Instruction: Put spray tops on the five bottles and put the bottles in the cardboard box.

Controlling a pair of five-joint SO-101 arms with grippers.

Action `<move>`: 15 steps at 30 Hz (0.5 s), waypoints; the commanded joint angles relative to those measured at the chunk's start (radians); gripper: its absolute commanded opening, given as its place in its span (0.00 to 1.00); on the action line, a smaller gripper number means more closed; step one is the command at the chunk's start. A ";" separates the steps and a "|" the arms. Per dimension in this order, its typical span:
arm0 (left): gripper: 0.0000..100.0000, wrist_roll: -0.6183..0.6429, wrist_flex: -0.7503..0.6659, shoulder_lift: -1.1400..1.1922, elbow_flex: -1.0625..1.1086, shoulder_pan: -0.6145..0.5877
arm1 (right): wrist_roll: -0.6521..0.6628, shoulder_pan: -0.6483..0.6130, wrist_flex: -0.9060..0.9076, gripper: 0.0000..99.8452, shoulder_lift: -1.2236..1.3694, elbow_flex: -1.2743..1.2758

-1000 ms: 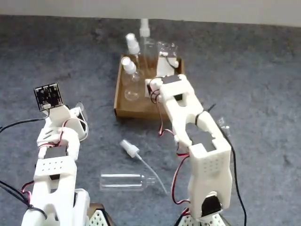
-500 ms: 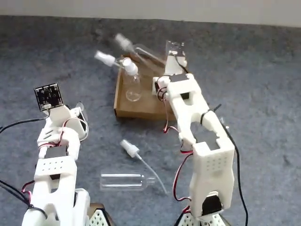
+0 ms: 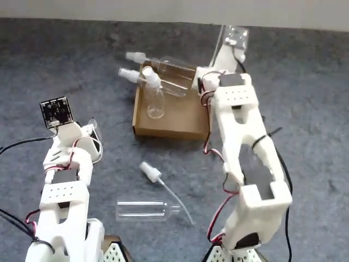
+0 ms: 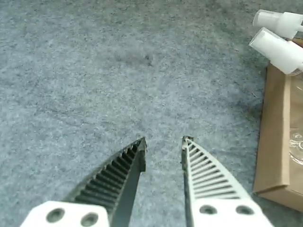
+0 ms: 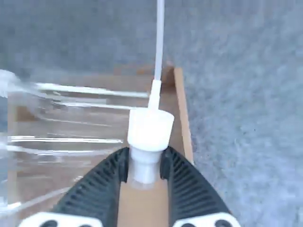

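Note:
My right gripper (image 5: 145,152) is shut on a white spray top (image 5: 149,127) whose thin tube (image 5: 159,38) points away, above the far right corner of the cardboard box (image 3: 163,131). In the box, two capped clear bottles (image 3: 172,73) lie tipped, their white tops (image 3: 131,64) sticking out over the far left rim. A third capped bottle (image 3: 155,95) stands upright beside them. A loose spray top (image 3: 150,172) and an uncapped bottle (image 3: 144,210) lie on the carpet in front of the box. My left gripper (image 4: 163,142) hangs open over bare carpet left of the box.
Grey carpet covers the table. The right arm (image 3: 240,125) stretches along the box's right side. The box's near left corner (image 4: 272,142) shows in the left wrist view, with two white caps (image 4: 279,35) overhanging it.
The right arm swung right and farther away with the spray top. Two bottles that stood upright in the box tipped over to the left. The left arm stayed still.

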 commanded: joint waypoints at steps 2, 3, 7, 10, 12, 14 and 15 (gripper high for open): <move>0.09 -0.009 -0.021 -0.015 -0.005 -0.010 | -0.008 0.010 0.045 0.01 -0.182 -0.053; 0.09 -0.009 -0.021 -0.015 -0.005 -0.010 | -0.003 0.010 0.059 0.01 -0.205 -0.053; 0.09 -0.009 -0.021 -0.015 -0.005 -0.010 | 0.170 0.008 0.131 0.01 -0.297 -0.050; 0.09 -0.009 -0.023 -0.015 -0.005 -0.010 | 0.264 0.012 0.234 0.01 -0.354 -0.047; 0.09 -0.009 -0.023 -0.015 -0.005 -0.010 | 0.307 0.012 0.326 0.01 -0.387 -0.045; 0.09 -0.009 -0.023 -0.015 -0.005 -0.010 | 0.358 0.008 0.427 0.01 -0.404 -0.045; 0.09 -0.009 -0.023 -0.015 -0.005 -0.010 | 0.387 0.008 0.478 0.01 -0.409 -0.044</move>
